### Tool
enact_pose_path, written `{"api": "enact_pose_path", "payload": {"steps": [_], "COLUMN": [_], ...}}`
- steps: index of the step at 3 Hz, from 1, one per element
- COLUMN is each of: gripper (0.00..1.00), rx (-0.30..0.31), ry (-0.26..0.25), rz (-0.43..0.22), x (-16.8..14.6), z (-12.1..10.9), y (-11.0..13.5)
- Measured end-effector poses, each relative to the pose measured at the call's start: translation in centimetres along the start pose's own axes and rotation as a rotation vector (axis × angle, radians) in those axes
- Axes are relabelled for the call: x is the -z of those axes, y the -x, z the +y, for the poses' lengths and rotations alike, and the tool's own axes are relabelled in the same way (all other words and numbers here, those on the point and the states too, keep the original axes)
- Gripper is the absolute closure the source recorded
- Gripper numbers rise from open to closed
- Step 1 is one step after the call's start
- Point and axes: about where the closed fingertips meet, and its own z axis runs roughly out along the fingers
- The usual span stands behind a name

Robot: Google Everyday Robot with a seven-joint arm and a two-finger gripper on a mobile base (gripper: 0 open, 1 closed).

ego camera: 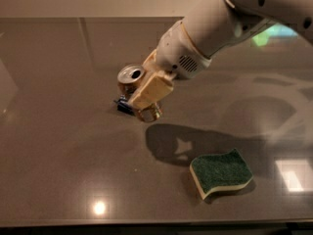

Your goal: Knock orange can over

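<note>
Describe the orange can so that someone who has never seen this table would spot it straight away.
On the dark table, follow the white arm down to its gripper, left of centre. The orange can is clamped there: round, orange-brown, silver top, unlike the flat green sponge front right.

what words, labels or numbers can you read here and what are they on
No text can be read anywhere.
orange can: its printed side is mostly covered by the gripper, which is shut on it left of the middle of the table; no words can be made out.
green sponge: no text.
table: no text or signs.
</note>
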Motion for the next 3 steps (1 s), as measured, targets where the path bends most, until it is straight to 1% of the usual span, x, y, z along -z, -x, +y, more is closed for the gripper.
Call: {"api": "enact_pose_path", "payload": {"steps": [1,2,3], "gripper": [1.0,1.0,0.84], "rx": [-0.026,-0.059,-0.076], "ry": [-0.067,-0.126,-0.151], "rz": [0.174,0.323,0.435], "x": [3.6,6.7,8.7], "z": [-3.6,-6.2,-7.6], "y": [-4.9,-9.7,-13.1]}}
